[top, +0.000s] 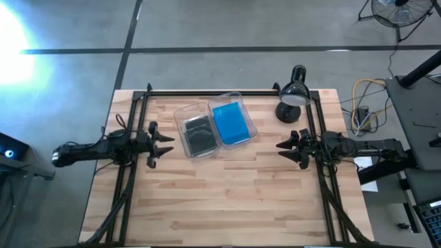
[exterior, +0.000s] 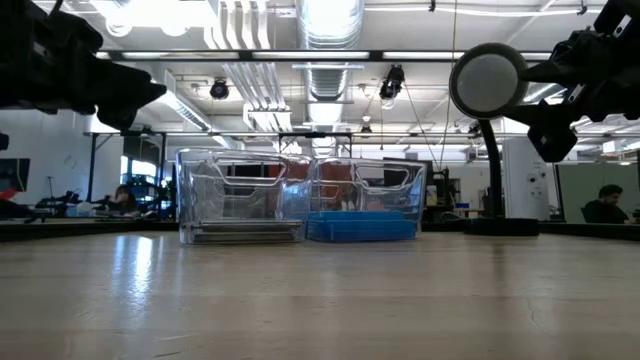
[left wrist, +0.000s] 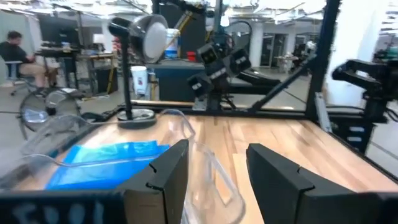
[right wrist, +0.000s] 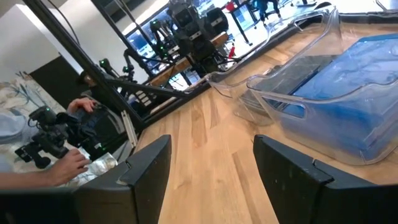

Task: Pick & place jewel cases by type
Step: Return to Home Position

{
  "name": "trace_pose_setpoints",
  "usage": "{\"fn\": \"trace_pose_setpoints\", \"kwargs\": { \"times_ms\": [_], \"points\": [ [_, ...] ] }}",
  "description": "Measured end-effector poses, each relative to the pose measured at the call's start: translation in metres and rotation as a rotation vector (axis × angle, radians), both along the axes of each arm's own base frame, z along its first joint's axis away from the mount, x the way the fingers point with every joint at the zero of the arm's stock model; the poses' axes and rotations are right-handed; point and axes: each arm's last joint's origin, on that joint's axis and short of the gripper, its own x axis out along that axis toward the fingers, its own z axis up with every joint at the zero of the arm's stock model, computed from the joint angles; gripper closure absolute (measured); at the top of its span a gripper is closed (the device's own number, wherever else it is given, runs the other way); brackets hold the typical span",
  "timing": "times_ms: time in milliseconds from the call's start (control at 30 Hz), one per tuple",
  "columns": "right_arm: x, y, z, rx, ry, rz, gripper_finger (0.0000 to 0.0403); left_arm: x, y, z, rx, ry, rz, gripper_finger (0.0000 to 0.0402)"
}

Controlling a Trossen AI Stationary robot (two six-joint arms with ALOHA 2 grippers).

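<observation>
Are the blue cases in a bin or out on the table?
In: the blue cases lie inside a clear bin, none on the table.

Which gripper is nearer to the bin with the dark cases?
Left. The left gripper hangs beside the left bin with the dark cases; the right gripper waits beyond the right bin with blue cases.

text: none readable | labels, numbers: none (pale marks (left wrist: pixel 59 211) indecipherable)
</observation>
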Motion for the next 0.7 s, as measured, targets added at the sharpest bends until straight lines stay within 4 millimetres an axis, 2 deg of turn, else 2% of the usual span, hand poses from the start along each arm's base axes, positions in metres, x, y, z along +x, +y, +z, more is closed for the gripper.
{"fn": "trace_pose_setpoints", "kwargs": {
  "times_ms": [267, 700],
  "points": [
    [0.0000, 0.0000, 0.0000, 0.000, 0.000, 0.000, 0.0179, 0.0003, -0.0055, -0.0029, 0.035, 0.032, -0.055, 0.0259],
    [0.0000, 0.0000, 0.0000, 0.000, 0.000, 0.000, 0.0179, 0.0017, -0.0055, -0.0050, -0.055, 0.055, -0.058, 0.0259]
  ]
}}
